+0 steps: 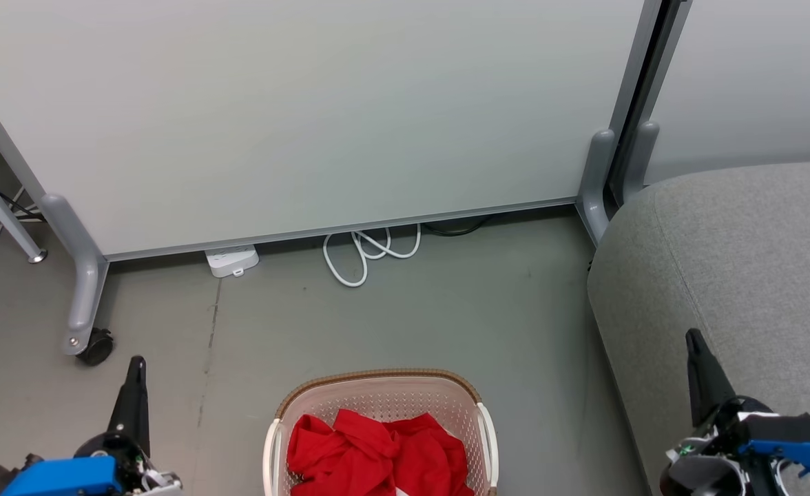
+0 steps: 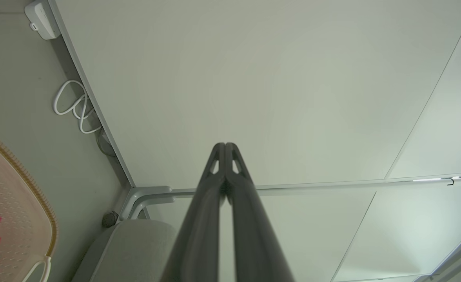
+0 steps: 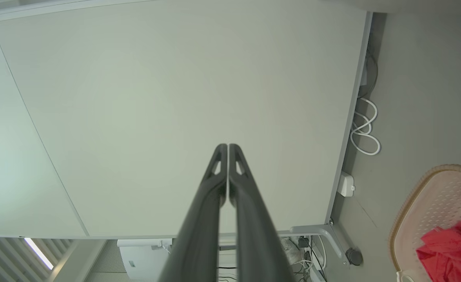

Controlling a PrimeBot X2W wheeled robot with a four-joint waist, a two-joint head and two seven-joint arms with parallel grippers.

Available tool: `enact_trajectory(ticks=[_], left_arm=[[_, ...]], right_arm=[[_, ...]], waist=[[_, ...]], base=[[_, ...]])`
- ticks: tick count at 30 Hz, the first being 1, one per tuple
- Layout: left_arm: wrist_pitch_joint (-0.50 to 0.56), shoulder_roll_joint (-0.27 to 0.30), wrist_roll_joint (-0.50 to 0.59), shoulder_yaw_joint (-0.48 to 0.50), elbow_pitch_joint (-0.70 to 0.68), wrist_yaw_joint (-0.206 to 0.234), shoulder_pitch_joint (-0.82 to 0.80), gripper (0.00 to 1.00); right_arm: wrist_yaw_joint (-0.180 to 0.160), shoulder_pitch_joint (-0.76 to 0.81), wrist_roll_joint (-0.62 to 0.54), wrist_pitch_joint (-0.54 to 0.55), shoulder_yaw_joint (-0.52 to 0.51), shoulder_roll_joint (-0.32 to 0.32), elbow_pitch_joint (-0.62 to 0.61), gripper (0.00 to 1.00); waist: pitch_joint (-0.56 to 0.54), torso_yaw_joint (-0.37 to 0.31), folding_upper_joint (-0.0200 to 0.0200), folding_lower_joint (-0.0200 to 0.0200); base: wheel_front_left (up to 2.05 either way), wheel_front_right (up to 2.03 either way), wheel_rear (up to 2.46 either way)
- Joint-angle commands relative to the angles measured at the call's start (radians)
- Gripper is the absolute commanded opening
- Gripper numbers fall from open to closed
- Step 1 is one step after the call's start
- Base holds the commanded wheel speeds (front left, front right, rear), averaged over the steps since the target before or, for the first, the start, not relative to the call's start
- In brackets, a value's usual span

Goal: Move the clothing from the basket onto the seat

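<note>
Down at the near edge, left gripper [image 1: 138, 363]: fingers pressed flat together, nothing in them, over bare floor [image 1: 446, 310] off to the left of the basket [image 1: 377, 376].
Right gripper [image 1: 694, 339]: same deal, pressed together and empty, showing against the seat [image 1: 742, 262].
Clothing [image 1: 377, 451]: red heap sitting in the basket, roughly midway between both grippers, touching neither.
Basket: on the floor, a bit left of the seat.
Further back: white cable [image 1: 367, 251] loops and a power strip [image 1: 231, 260] at the foot of a pale partition [image 1: 308, 103].

Head view steeply down over the basket [image 1: 377, 375], wrist views (rolled sideways) facing the partition [image 2: 293, 78], basket shared by all
</note>
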Motion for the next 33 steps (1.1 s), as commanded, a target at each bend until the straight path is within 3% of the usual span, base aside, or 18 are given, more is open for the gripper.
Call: enact_trajectory(ticks=[1, 13, 33], left_arm=[[-0.001, -0.001, 0.0, 0.0, 0.002, 0.0, 0.001, 1.0], [-0.046, -0.009, 0.071, -0.011, 0.014, 0.003, 0.014, 1.0], [-0.134, -0.004, 0.502, -0.054, -0.034, 0.027, -0.006, 1.0]], right_arm=[[0.0, 0.001, 0.0, 0.0, 0.0, 0.0, 0.002, 1.0], [0.0, 0.022, -0.07, -0.047, 0.016, 0.002, 0.02, 1.0], [0.0, 0.01, -0.453, -0.134, 0.073, 0.001, -0.025, 1.0]], waist=[[0.0, 0.0, 0.0, 0.0001], [0.002, 0.001, 0.0, 0.0], [0.006, -0.003, 0.0, 0.0]], base=[[0.0, 0.0, 0.0], [0.0, 0.0, 0.0], [0.0, 0.0, 0.0]])
